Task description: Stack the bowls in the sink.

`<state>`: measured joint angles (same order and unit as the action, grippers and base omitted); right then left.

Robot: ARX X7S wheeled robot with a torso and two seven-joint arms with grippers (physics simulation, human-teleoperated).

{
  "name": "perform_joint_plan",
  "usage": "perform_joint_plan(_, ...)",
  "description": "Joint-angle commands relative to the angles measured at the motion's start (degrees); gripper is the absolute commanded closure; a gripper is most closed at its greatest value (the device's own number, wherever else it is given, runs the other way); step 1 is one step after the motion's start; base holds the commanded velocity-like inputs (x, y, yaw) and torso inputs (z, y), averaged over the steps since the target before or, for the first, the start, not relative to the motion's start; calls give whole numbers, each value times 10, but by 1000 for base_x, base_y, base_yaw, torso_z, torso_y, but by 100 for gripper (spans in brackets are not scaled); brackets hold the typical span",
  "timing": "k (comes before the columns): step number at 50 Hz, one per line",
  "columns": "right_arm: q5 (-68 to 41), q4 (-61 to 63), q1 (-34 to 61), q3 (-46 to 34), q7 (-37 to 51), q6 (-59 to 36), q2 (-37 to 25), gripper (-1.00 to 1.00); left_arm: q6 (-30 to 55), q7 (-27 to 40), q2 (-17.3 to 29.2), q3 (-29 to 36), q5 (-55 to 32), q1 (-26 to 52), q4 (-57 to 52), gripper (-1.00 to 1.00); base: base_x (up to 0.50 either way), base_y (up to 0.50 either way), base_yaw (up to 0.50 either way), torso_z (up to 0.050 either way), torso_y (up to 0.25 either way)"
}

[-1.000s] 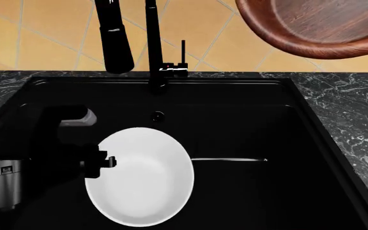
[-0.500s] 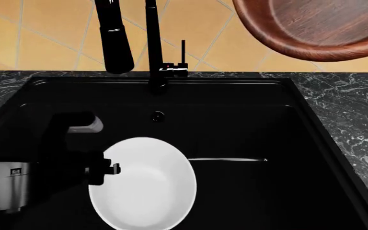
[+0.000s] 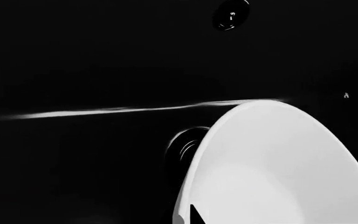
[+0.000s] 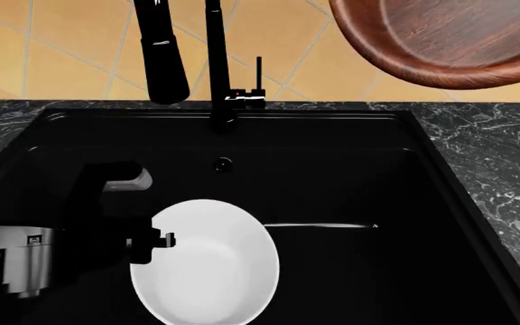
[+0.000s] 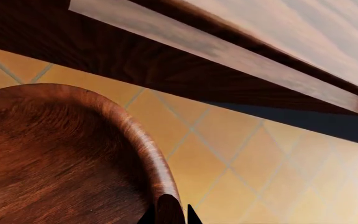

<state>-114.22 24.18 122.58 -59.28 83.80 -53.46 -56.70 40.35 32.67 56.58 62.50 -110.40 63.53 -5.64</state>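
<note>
A glossy white bowl (image 4: pixel 208 263) sits low inside the black sink (image 4: pixel 422 203), left of centre and near the front. My left gripper (image 4: pixel 158 240) is shut on its left rim. In the left wrist view the white bowl (image 3: pixel 278 168) looks tilted, and its rim runs between the tips of the left gripper (image 3: pixel 186 217). The reddish-brown wooden bowl (image 4: pixel 445 37) hangs high at the upper right, above the sink's back corner. In the right wrist view my right gripper (image 5: pixel 169 215) is shut on the rim of the wooden bowl (image 5: pixel 54 158). That gripper lies outside the head view.
A tall black faucet (image 4: pixel 217 74) with a hanging spray head (image 4: pixel 162 57) stands at the back rim, above a small round opening (image 4: pixel 224 163). Dark marbled stone (image 4: pixel 500 162) flanks the sink. A tiled wall (image 4: pixel 70 47) is behind. A wooden cabinet (image 5: pixel 241 51) hangs overhead.
My left gripper has carried the white bowl a little toward the front and right of the sink. The wooden bowl has barely shifted.
</note>
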Motion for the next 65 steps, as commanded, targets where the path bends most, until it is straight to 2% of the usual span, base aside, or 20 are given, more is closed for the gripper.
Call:
perform_joint_plan(1,8,-2,2,4,-2,-3,0,100,-1,2,-12,1,2,1,15,100,0,0,0,0,0)
perform_joint_plan(65,13,6,-15,6,-8,7,-9,100,-8,-8,-81,29,43,-14,113,100,0,0,0,0,1)
